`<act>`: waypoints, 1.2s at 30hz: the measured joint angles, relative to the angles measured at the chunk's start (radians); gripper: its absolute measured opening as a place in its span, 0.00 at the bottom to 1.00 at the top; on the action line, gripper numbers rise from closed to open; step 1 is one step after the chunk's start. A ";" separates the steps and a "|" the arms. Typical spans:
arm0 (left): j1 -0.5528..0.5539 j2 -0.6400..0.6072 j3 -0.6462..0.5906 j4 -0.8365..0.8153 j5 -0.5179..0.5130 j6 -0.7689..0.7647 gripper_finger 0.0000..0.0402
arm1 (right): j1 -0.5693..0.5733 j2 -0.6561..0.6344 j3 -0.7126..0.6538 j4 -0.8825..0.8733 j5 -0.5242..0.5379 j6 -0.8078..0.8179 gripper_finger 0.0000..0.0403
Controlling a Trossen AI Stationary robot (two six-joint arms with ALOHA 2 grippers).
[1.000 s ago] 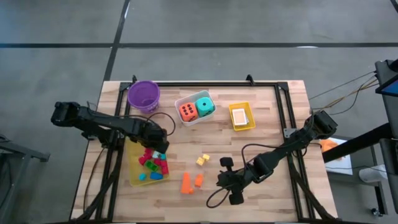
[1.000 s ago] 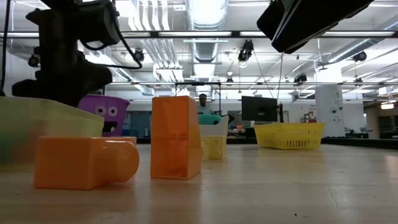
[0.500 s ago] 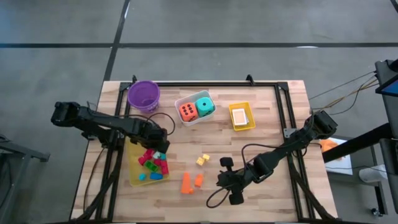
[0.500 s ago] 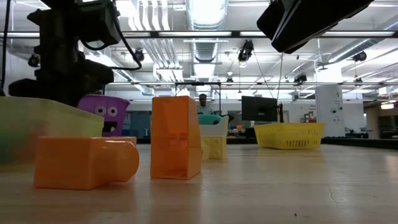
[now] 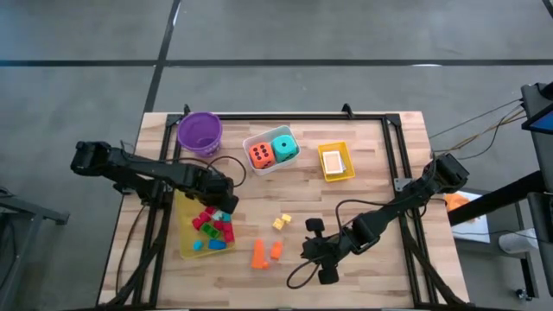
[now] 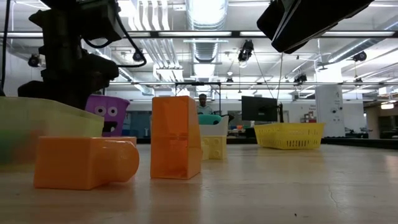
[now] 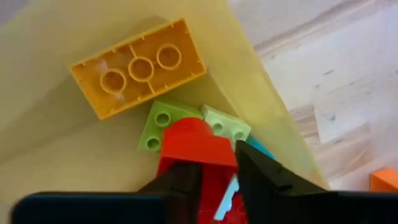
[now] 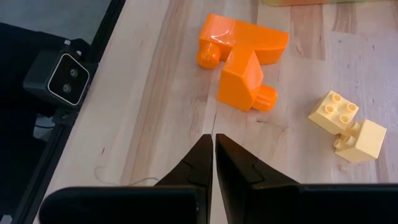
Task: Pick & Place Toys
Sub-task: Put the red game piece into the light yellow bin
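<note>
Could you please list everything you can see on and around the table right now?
Purple bowl: one, table's far left.
White tray: one, far middle, holding an orange die and a teal die.
Small yellow tray: one, far right of middle, holding a card.
Large yellow tray: one, near left, holding mixed blocks in red, green and blue.
Orange blocks: two, near middle.
Pale yellow blocks: two, touching, centre.
Person: one, in the background room.
Left gripper: over the large tray, shut on a red block.
Right gripper: shut, right of the orange blocks.
</note>
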 joint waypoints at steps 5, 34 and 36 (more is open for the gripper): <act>-0.002 0.000 0.000 -0.001 0.021 0.000 0.43 | 0.000 0.000 0.000 0.000 0.000 0.000 0.05; 0.002 0.000 0.111 -0.326 0.001 -0.030 0.75 | 0.000 0.000 0.000 0.000 0.000 -0.002 0.05; 0.002 0.000 0.139 -0.374 -0.022 -0.033 0.75 | 0.000 0.000 0.000 0.000 0.000 -0.002 0.05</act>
